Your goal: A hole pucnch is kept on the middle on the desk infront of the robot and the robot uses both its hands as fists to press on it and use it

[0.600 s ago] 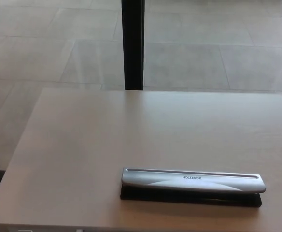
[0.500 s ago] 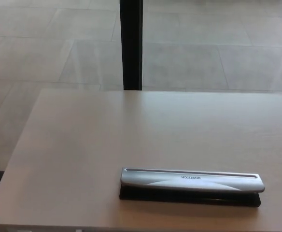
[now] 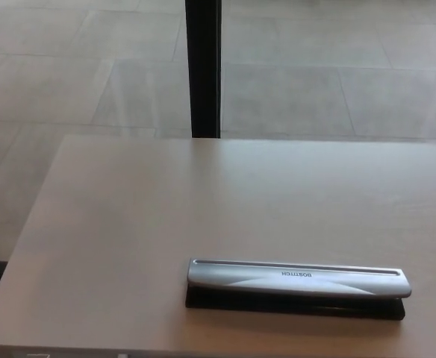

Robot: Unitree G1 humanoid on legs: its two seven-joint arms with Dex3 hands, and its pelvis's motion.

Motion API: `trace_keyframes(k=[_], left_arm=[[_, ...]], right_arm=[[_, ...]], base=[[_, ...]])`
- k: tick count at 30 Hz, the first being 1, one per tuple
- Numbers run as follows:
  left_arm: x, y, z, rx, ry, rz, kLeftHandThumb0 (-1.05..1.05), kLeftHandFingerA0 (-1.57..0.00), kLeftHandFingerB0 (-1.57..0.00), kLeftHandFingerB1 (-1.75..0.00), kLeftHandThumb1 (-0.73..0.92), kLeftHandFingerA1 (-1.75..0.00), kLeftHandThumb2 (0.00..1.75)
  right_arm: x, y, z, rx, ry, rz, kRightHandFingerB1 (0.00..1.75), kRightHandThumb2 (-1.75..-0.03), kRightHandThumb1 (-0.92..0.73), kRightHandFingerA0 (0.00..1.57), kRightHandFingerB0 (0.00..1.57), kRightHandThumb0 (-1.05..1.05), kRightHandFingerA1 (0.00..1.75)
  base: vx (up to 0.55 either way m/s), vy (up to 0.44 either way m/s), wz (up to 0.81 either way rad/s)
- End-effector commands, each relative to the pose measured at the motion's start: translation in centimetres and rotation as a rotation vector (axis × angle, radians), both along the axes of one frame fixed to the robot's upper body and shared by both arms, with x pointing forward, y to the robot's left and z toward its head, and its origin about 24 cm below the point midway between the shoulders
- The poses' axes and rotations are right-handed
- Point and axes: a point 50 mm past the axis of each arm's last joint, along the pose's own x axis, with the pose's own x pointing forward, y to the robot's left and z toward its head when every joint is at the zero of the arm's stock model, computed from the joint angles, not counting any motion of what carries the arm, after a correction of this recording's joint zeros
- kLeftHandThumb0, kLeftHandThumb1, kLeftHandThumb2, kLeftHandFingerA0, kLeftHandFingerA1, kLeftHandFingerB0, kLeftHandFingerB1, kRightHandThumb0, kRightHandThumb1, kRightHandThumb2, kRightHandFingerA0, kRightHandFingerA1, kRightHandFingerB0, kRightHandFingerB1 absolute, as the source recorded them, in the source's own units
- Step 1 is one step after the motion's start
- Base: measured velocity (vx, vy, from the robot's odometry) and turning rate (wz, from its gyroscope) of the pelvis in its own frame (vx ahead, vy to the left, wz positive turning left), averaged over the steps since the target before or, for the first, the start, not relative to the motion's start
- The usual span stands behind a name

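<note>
Hands: neither the left nor the right is in view; how far either is open, and whether it holds anything, cannot be told. With no hand showing, places below are given from the near edge of the desk, where the hands would enter.

Item 1. Long silver metal hole punch with a black base (image 3: 298,287). Lies flat on the desk, lengthwise across the view, close to the near edge and right of centre. Its silver press bar sits raised over the base, apparently not pressed. A small dark brand mark sits at mid-length. No paper can be seen in its slot.

Item 2. Pale wood-grain desk (image 3: 166,209). Broad bare surface beyond and to the left of the punch.

Item 3. Black upright post (image 3: 204,67). Stands behind the far edge of the desk, well apart from the punch.

Item 4. Grey tiled floor (image 3: 337,82). Beyond the desk.

Handling note, as judgement: the pressing step is not yet begun. Both fists should come down on the silver bar, one towards each end, evenly either side of the brand mark, so the bar goes down level. Press straight down, not forward; the punch is near the edge and a slanted push could slide or tip it.
</note>
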Motion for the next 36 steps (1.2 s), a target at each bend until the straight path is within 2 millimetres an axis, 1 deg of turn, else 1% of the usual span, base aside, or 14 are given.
trace_keyframes(k=[1, 3, 4, 6, 7, 13, 15, 16, 17, 20, 29, 30, 31, 36], left_arm=[[5.7, 0.8, 2.7, 0.065, -0.316, -0.093, -0.47, -0.8, -0.69, -0.48, 0.58, -0.61, 0.58], [11.0, 0.1, 6.0, 0.121, -0.646, -0.084, -0.49, -0.82, -0.7, -0.5, 0.62, -0.65, 0.59], [12.3, -0.2, 7.1, 0.128, -0.716, -0.096, -0.5, -0.81, -0.65, -0.46, 0.66, -0.61, 0.6], [15.2, -2.0, 9.9, 0.209, -0.879, -0.228, -0.53, -0.81, -0.67, -0.47, 0.68, -0.58, 0.61], [16.9, -2.9, 11.6, 0.207, -0.93, -0.286, -0.74, -0.82, -0.7, -0.51, 0.69, -0.59, 0.61], [23.7, -10.4, 20.0, 0.123, -1.237, -0.59, -1.05, -1.23, -0.95, -0.84, 0.65, -0.86, 0.65], [23.7, -10.7, 20.1, 0.116, -1.241, -0.59, -1.05, -1.23, -0.95, -0.84, 0.65, -0.86, 0.65], [24.6, -12.9, 21.2, 0.052, -1.294, -0.587, -1.05, -1.23, -0.96, -0.83, 0.4, -0.89, 1.03], [24.9, -14.3, 21.9, -0.005, -1.325, -0.579, -1.01, -1.28, -1.0, -0.78, 0.47, -0.82, 0.8], [25.4, -17.8, 23.2, -0.035, -1.373, -0.568, -0.7, -1.31, -1.26, -1.05, 0.1, -1.02, 1.53], [25.1, -27.0, 23.0, -0.345, -1.463, -0.636, -0.57, -1.13, -0.98, -1.15, 0.44, -1.47, 1.15], [24.9, -27.7, 23.0, -0.358, -1.453, -0.624, -0.5, -1.32, -0.97, -1.09, 0.53, -1.36, 1.18], [24.9, -28.1, 23.1, -0.359, -1.444, -0.621, -0.5, -1.12, -0.89, -1.3, 0.52, -1.68, 1.15], [24.9, -29.6, 23.6, -0.314, -1.402, -0.649, -0.44, -1.12, -0.8, -1.57, 0.57, -1.75, 1.14]], right_arm=[[6.1, 4.7, 13.7, -0.36, -0.362, 0.202, 0.97, -0.68, -0.91, 0.4, 0.28, -0.96, 1.23], [7.8, 8.1, 16.1, -0.303, -0.481, 0.34, 0.78, -1.15, -0.65, 0.84, 0.54, -0.82, 1.04], [7.9, 9.0, 16.5, -0.306, -0.504, 0.372, 0.73, -0.64, -0.8, 0.84, 0.58, -0.83, 1.05], [8.0, 10.8, 17.5, -0.33, -0.529, 0.461, 0.7, -0.92, -0.58, 0.87, 0.57, -0.82, 0.96], [8.2, 11.8, 17.8, -0.347, -0.543, 0.511, 0.59, -0.63, -0.77, 0.86, 0.57, -0.74, 0.91], [8.9, 18.1, 15.2, -0.371, -0.498, 0.741, 0.44, -0.63, -0.73, 1.02, 0.62, -0.55, 0.72], [8.8, 18.3, 15.1, -0.371, -0.492, 0.744, 0.44, -0.63, -0.73, 1.02, 0.62, -0.55, 0.72], [8.8, 19.6, 14.1, -0.307, -0.471, 0.74, 0.53, -0.82, -0.69, 1.11, 0.73, -0.42, 0.82], [8.8, 20.3, 13.6, -0.275, -0.451, 0.755, 0.55, -0.82, -0.71, 1.15, 0.76, -0.39, 0.89], [8.9, 21.9, 12.4, -0.227, -0.41, 0.808, 0.73, -0.88, -0.74, 1.14, 0.79, -0.28, 1.59], [8.7, 25.9, 8.9, -0.175, -0.275, 1.007, 0.93, -0.78, -0.7, 0.99, 0.88, -0.37, 1.72], [8.6, 26.1, 8.7, -0.184, -0.251, 1.031, 0.97, -0.81, -0.68, 0.97, 0.88, -0.37, 1.7], [8.5, 26.3, 8.5, -0.187, -0.246, 1.044, 1.01, -0.86, -0.64, 0.98, 0.89, -0.35, 1.67], [8.2, 27.0, 7.5, -0.183, -0.243, 1.065, 1.2, -1.01, -0.57, 1.0, 0.89, -0.31, 1.67]], base=[[0.0, 0.0, 0.0], [0.0, 0.0, 0.0], [0.0, 0.0, 0.0], [0.0, 0.0, 0.0], [0.0, 0.0, 0.0], [0.0, 0.0, 0.0], [0.0, 0.0, 0.0], [0.0, 0.0, 0.0], [0.0, 0.0, 0.0], [0.0, 0.0, 0.0], [0.0, 0.0, 0.0], [0.0, 0.0, 0.0], [0.0, 0.0, 0.0], [0.0, 0.0, 0.0]])
